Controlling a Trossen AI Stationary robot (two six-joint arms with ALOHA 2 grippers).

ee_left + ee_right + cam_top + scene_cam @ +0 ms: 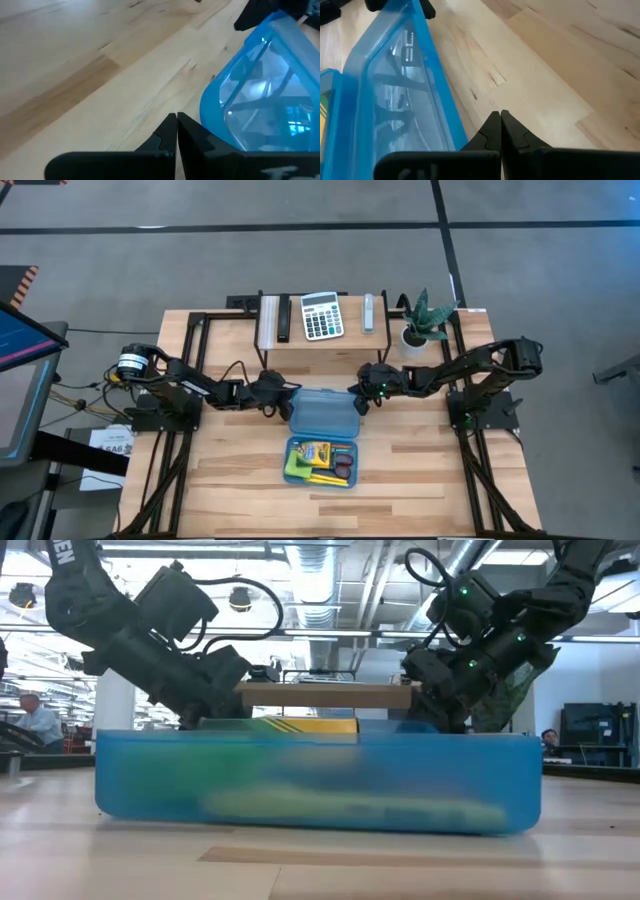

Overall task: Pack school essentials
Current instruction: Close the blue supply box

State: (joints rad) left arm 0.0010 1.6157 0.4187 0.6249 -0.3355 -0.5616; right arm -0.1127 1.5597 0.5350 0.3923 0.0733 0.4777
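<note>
At table centre, both grippers, left [277,408] & right [362,402], fingers pinched together, flanked case lid [324,414]; light, stiff, slippery plastic — grip lid's side edges.

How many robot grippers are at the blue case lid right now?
2: left gripper at the case lid's left edge, right gripper at its right edge, both shut.

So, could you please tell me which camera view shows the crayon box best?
The high view: the crayon box lies plainly visible in the open blue case. The low view gives only its top edge above the case rim, the right wrist view perhaps a sliver, the left wrist view nothing.
</note>
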